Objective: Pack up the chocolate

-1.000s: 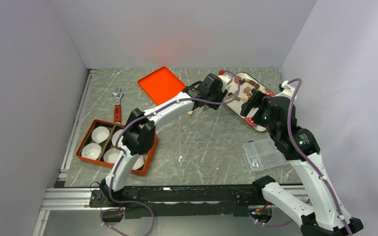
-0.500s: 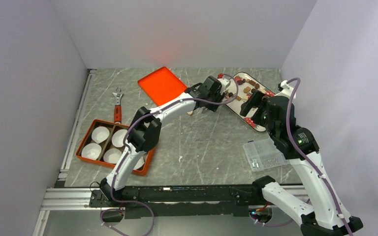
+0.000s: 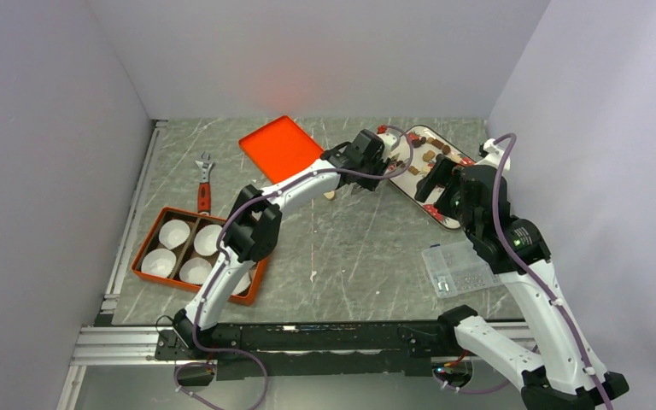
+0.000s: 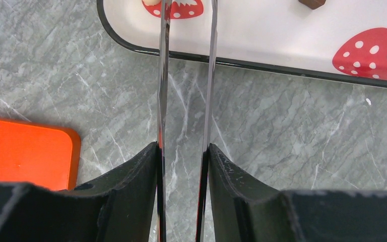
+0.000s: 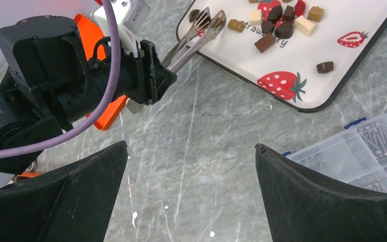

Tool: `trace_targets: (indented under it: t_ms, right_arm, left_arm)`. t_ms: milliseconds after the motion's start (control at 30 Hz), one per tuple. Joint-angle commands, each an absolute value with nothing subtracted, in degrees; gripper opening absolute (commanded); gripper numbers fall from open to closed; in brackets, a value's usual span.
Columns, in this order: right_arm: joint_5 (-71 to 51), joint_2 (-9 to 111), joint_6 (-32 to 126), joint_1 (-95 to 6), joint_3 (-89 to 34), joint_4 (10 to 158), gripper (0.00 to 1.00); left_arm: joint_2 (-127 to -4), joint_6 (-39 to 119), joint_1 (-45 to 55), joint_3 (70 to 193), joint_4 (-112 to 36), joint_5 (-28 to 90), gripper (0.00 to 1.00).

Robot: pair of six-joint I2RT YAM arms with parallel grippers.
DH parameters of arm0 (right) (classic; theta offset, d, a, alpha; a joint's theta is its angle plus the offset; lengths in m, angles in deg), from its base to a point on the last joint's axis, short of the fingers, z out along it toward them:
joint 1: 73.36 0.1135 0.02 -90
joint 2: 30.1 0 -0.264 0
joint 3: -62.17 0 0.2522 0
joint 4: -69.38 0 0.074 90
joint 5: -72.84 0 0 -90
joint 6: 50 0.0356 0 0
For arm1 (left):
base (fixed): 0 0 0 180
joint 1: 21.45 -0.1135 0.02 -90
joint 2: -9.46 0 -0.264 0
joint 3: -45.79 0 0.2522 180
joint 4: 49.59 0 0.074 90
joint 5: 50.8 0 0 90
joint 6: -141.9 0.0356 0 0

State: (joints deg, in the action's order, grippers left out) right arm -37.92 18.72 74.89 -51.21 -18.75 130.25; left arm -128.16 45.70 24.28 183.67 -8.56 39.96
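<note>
Top external view: over the past second the left arm has edged down, carrying the tongs (image 5: 191,39) over the left end of the strawberry tray (image 5: 307,56). Pick-up is judged imminent, with nothing packed yet. The left gripper (image 4: 184,151) is clenched on the tongs, whose blades stand narrowly apart with nothing between them. The right gripper (image 5: 191,146) hangs spread wide, empty. The chocolate (image 5: 284,30) lies on the tray, far right.
</note>
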Motion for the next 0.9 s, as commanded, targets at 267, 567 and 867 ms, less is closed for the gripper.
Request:
trace_targets:
  t_ms: [267,567,867]
  right_arm:
    - [-38.5,18.6,74.1,-51.2,-18.7,129.1,1.00]
    - [-39.3,17.8,74.1,-51.3,-18.8,129.4,1.00]
    - [-39.4,17.0,74.5,-51.2,-17.8,129.5,1.00]
  left_arm:
    - [-129.0,46.3,24.2,187.8,-8.8,38.4,0.39]
    - [-123.4,45.6,24.2,183.9,-10.1,37.5,0.35]
    - [-117.7,43.9,24.2,177.5,-13.0,36.8,0.34]
